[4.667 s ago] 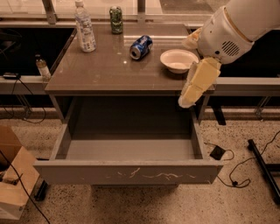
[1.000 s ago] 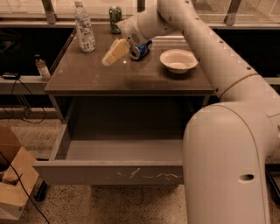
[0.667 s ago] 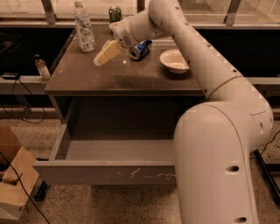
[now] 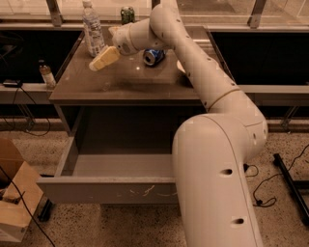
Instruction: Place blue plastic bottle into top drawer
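While the white arm (image 4: 207, 82) reaches across the grey table (image 4: 120, 90) from the right, its gripper (image 4: 104, 58) hangs over the table's left rear part, angled down towards the left. It sits just beside the lower part of the blue plastic bottle (image 4: 92, 28). Whether the 2 touch does not show, and how far the gripper is parted does not show either. Nothing can be seen in its hold. The blue plastic bottle stands upright near the table's back left corner, its white cap on top. A blue soda can (image 4: 154, 56) lies on its side near the middle of the table, partly behind the arm. 1 green can (image 4: 127, 13) stands upright at the back edge. Below the tabletop, the top drawer (image 4: 96, 190) is pulled out towards the camera, with white scratch marks on its flat front panel. A small bottle (image 4: 47, 73) stands on a ledge left of the table, and a cardboard box (image 4: 14, 205) sits on the speckled floor at the lower left.
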`<state>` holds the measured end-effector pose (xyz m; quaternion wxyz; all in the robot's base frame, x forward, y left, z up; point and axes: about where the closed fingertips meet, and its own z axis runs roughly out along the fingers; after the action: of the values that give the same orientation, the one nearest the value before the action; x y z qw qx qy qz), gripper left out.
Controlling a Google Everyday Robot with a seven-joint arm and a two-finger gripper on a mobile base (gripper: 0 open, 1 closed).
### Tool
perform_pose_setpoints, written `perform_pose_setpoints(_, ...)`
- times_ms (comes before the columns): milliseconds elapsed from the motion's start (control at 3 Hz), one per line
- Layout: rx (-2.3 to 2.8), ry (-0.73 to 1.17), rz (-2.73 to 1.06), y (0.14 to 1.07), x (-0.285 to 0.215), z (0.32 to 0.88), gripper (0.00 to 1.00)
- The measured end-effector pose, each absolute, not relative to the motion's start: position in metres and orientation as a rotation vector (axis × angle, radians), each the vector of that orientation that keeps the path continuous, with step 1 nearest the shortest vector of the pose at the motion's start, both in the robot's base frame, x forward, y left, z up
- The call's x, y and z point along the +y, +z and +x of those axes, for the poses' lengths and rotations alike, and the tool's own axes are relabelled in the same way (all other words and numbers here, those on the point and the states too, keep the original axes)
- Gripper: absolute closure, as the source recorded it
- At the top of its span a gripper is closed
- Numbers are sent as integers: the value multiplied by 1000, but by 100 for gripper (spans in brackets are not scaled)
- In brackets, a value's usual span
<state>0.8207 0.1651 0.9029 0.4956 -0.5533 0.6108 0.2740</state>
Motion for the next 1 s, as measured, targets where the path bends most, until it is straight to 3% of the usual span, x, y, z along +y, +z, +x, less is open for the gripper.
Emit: perform_pose_setpoints(1000,1565,601,-1033,900,208,875,0)
